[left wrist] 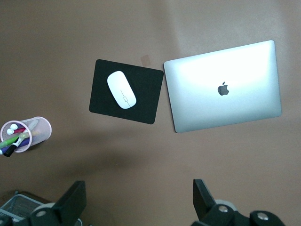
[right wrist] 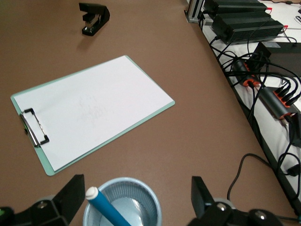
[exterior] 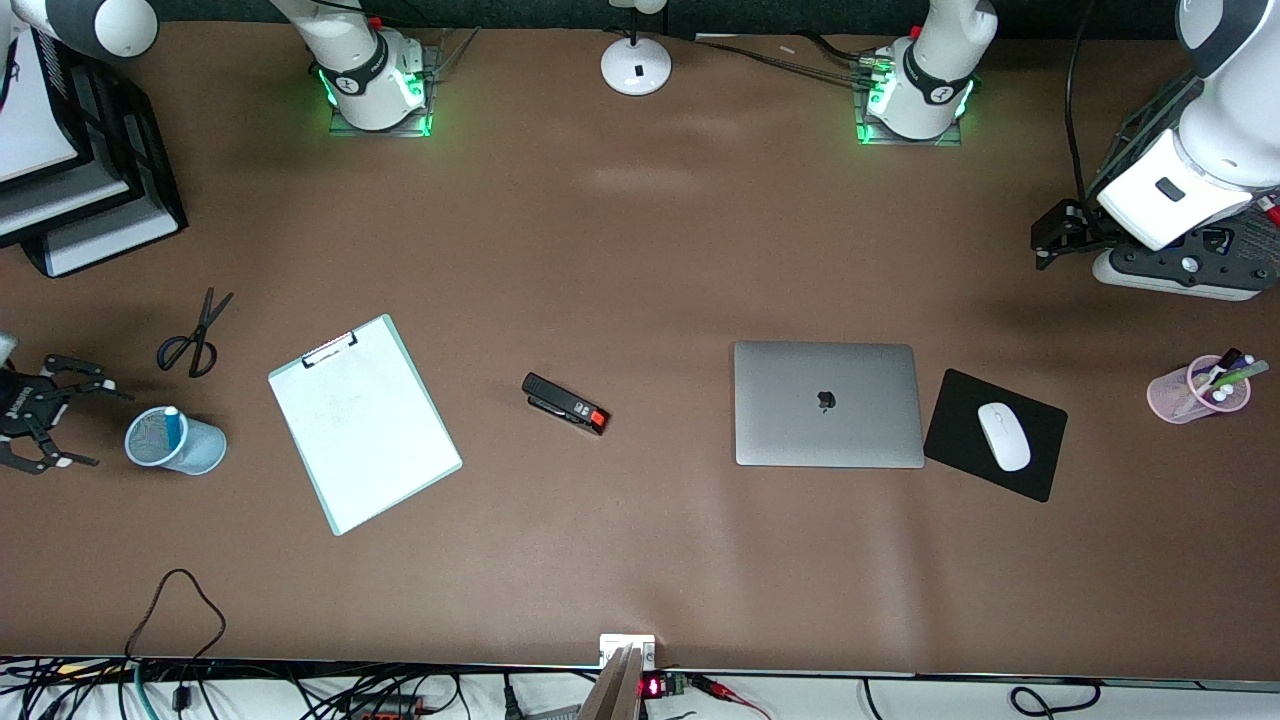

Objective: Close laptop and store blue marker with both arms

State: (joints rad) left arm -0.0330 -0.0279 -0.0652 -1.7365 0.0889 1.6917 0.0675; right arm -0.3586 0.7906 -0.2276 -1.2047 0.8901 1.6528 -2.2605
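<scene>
The laptop (exterior: 825, 403) lies closed on the table, silver lid up with the black apple logo showing; the left wrist view shows it too (left wrist: 225, 87). The blue marker (exterior: 172, 425) stands white end up in a light-blue mesh cup (exterior: 200, 450). In the right wrist view the marker (right wrist: 106, 207) leans inside that cup (right wrist: 141, 200). My right gripper (exterior: 100, 428) is open and empty beside the cup, at the right arm's end of the table, jaws either side of it in its wrist view (right wrist: 136, 195). My left gripper (exterior: 1040, 245) is open and empty over bare table (left wrist: 138, 197).
A white mouse (exterior: 1003, 436) on a black mousepad (exterior: 960, 430) lies beside the laptop. A pink pen cup (exterior: 1195, 390) stands at the left arm's end. A black stapler (exterior: 565, 403) and a clipboard (exterior: 362, 420) lie between laptop and cup, and scissors lie near the cup. Black trays (exterior: 70, 190) stand near the right arm's base.
</scene>
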